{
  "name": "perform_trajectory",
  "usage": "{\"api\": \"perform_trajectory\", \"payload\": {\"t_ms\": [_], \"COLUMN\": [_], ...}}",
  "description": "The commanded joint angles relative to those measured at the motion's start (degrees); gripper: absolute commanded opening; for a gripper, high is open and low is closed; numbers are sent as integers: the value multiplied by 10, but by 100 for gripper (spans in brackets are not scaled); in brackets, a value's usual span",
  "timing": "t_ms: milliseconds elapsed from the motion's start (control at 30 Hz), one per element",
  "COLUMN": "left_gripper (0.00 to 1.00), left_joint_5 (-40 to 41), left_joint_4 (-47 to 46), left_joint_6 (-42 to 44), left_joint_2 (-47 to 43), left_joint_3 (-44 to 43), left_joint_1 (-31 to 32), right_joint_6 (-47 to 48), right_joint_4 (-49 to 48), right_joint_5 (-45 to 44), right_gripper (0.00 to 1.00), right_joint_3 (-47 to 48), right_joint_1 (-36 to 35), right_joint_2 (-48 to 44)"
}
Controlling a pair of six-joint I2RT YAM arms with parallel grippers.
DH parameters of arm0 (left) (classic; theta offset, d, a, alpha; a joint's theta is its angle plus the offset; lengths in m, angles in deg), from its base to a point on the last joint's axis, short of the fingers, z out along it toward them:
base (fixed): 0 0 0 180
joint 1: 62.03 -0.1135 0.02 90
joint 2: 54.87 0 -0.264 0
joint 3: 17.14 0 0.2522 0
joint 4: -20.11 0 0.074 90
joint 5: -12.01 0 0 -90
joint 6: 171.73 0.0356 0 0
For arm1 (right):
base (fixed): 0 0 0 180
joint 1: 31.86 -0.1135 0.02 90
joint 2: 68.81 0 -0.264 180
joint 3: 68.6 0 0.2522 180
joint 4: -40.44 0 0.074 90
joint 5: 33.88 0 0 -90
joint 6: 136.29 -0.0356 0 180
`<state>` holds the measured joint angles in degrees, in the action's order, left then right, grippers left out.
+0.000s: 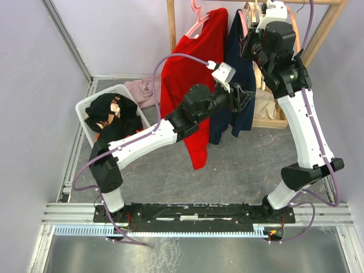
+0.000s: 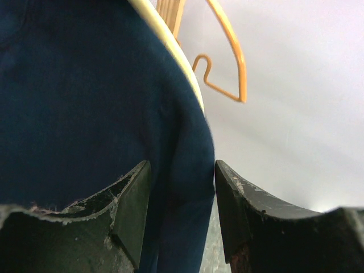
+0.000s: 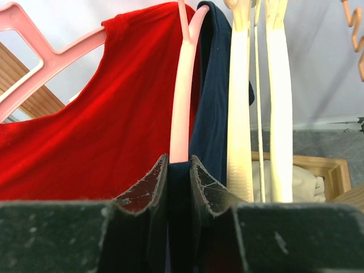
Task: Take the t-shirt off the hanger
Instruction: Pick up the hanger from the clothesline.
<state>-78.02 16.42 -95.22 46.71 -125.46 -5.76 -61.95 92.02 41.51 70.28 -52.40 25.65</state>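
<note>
While the navy t-shirt [image 2: 85, 85] hangs on the rack [image 1: 170, 23] beside a red shirt [image 1: 187, 74], right hand [image 3: 179, 162] pinches its upper edge, narrow; left hand [image 2: 182, 170] straddles a sleeve fold, wide; fabric dark, smooth.

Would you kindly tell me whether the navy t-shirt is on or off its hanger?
On: the navy t-shirt hangs from the rack, its shoulder draped over the pink hanger, beside the red shirt.

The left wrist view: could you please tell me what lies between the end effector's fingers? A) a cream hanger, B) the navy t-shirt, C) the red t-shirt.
B: a fold of the navy t-shirt hangs in the gap of the left end effector.
</note>
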Motion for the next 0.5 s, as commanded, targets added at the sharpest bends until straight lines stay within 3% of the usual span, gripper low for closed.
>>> {"api": "perform_trajectory", "payload": {"t_ms": [0,233,467], "left_gripper": [56,56,58], "left_joint_5": [29,88,149], "left_joint_4": [17,33,80], "left_joint_6": [-12,-2,9], "left_joint_2": [-60,-140,-178], "left_joint_3": [32,115,127], "left_joint_1": [3,2,2], "right_joint_6": [41,67,67], "right_joint_4": [-56,-113,-140], "right_joint_5": [-21,24,58], "right_gripper": [13,7,1], "right_joint_3": [-4,-2,-3], "right_joint_1": [3,3,3], "right_joint_2": [-25,-36,-49]}}
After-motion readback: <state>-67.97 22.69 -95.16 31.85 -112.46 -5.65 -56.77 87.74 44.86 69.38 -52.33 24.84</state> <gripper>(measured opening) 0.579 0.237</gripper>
